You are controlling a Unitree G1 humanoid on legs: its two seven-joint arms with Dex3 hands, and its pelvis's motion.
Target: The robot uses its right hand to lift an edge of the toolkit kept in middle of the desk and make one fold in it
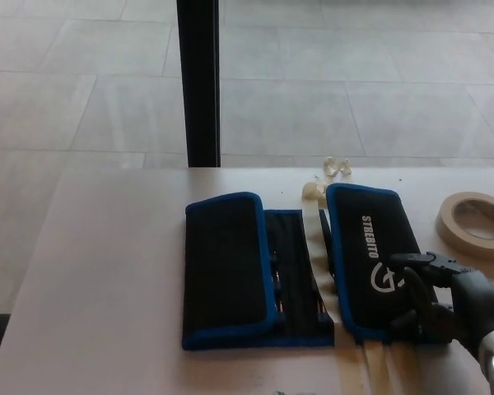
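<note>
The black toolkit with blue trim lies in the middle of the pale desk. Its left flap is folded over. Its right flap, printed with white lettering, lies folded flat over some of the tool pockets. My right hand rests at that flap's near right corner, thumb and fingers on top. White straps peek out between the two flaps. No left hand shows.
A roll of beige tape lies on the desk right of the toolkit. Crumpled white strap ends sit at the desk's far edge. A black post rises behind the desk, with tiled floor beyond.
</note>
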